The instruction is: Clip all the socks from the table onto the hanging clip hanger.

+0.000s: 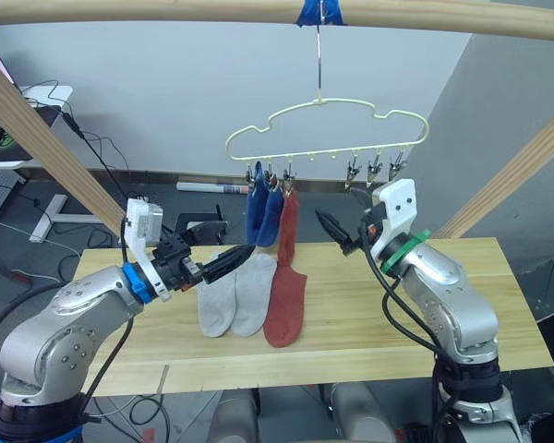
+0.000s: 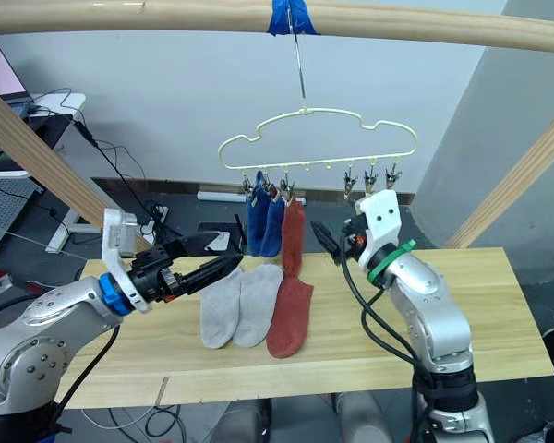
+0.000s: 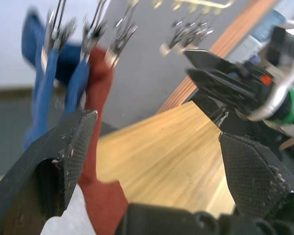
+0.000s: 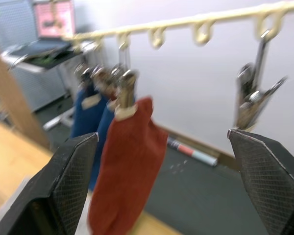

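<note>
The clip hanger (image 1: 325,129) hangs by its long hook from a wooden pole (image 1: 166,11), where blue tape (image 1: 319,12) wraps the pole. Three socks hang from the clips at its left end: two royal blue socks (image 1: 263,214) side by side, and just right of them a rust red sock (image 1: 288,231). The three clips (image 1: 374,170) at its right end carry nothing. Below the hanger, on the bench (image 1: 351,318), two light grey socks (image 1: 234,293) lie side by side, touching, with the second rust red sock (image 1: 285,305) just right of them. The left tool (image 1: 233,262) hovers over the grey socks, below the hanger's left end, its fingers (image 3: 63,161) spread and grasping nothing. The right tool (image 1: 337,234) is raised below the hanger's right end, near the bare clips, its fingers (image 4: 73,181) wide apart and likewise free.
</note>
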